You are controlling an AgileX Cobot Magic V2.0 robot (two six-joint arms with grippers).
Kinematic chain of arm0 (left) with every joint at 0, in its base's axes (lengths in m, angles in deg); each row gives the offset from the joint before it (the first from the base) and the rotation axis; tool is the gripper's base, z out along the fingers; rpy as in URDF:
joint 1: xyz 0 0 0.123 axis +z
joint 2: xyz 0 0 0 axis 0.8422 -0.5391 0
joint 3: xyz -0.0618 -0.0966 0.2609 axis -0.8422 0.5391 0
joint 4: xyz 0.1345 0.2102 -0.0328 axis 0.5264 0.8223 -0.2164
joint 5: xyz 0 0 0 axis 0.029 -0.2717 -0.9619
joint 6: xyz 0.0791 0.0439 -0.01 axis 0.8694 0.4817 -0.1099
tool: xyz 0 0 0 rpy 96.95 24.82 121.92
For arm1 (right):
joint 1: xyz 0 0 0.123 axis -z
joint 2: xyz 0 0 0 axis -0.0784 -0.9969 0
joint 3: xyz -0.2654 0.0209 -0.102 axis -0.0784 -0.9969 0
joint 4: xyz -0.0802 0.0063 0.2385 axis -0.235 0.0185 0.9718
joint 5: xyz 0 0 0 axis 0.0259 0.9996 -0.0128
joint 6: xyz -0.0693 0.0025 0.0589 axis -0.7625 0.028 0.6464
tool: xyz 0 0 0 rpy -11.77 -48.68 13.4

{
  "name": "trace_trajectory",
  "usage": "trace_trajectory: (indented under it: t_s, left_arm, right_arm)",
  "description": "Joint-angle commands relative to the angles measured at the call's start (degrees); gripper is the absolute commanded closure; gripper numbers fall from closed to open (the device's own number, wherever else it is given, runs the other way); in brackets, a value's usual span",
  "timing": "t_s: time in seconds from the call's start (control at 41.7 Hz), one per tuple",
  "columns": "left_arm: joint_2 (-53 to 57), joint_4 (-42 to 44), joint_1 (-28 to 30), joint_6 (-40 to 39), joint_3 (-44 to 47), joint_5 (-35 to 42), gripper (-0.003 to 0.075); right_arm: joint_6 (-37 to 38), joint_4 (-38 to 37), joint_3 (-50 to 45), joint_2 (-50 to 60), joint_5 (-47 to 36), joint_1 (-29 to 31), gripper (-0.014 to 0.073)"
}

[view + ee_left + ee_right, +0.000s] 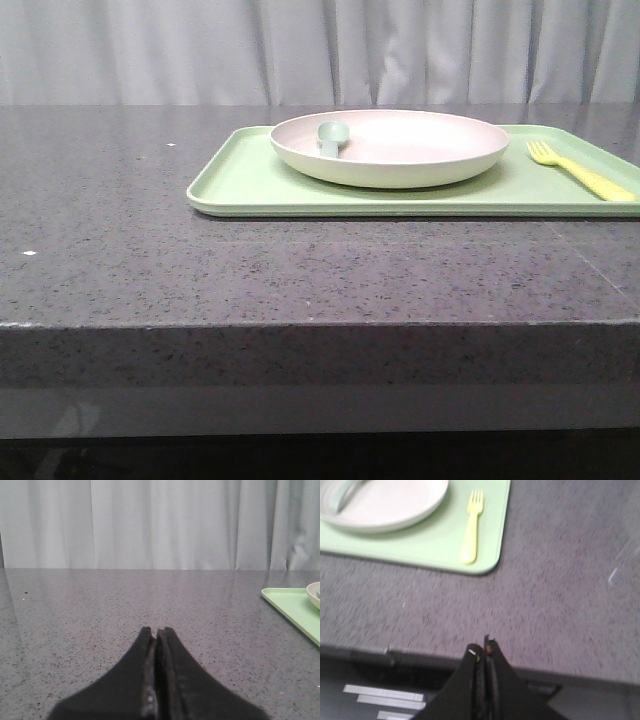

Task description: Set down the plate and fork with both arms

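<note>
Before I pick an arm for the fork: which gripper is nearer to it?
Right. The right gripper, shut, sits at the table's near edge with the fork just ahead on the tray. The left gripper, also shut, faces bare table, the tray only at its view's edge.

The left gripper [156, 632] is matte black, its two fingers broad at the base and narrowing to blunt tips, with rough greyish pads along their inner faces and a small pale speck low in the seam. The right gripper [482, 647] has the same black wedge-shaped fingers, one tip carrying a small whitish mark and the other a faint reddish-brown spot. No arm shows in the front view.
</note>
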Motion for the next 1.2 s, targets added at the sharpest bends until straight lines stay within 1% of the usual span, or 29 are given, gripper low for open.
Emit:
trace_trajectory:
  t_s: [0.0,0.12,0.264,0.432,0.528,0.696,0.911,1.175]
  left_arm:
    - [1.4,-0.1,0.1,-0.5,0.4,4.7,0.0741]
    - [1.4,-0.1,0.1,-0.5,0.4,4.7,0.0741]
    - [1.4,-0.1,0.1,-0.5,0.4,4.7,0.0741]
    - [1.4,-0.1,0.1,-0.5,0.4,4.7,0.0741]
    - [1.4,-0.1,0.1,-0.5,0.4,4.7,0.0741]
    - [1.3,-0.1,0.1,-0.5,0.4,4.7,0.0741]
    - [1.3,-0.1,0.1,-0.5,0.4,4.7,0.0741]
    - [1.3,-0.1,0.1,-0.5,0.4,4.7,0.0741]
  right_arm:
    - [-0.1,-1.0,-6.4,3.4,-16.3,1.4,0.0711]
    - [-0.1,0.6,-17.1,9.1,-31.0,2.0,0.0711]
    - [-0.1,2.7,-27.2,13.5,-45.1,2.0,0.0711]
    - [-0.1,2.7,-34.6,16.6,-55.8,3.0,0.0711]
    - [-0.1,2.7,-34.5,18.4,-54.6,3.8,0.0711]
    - [-0.1,2.7,-34.5,18.3,-53.3,5.1,0.0711]
    - [-0.1,2.7,-34.5,18.3,-49.7,5.1,0.0711]
    - [-0.1,2.7,-34.5,18.3,-49.6,5.1,0.0711]
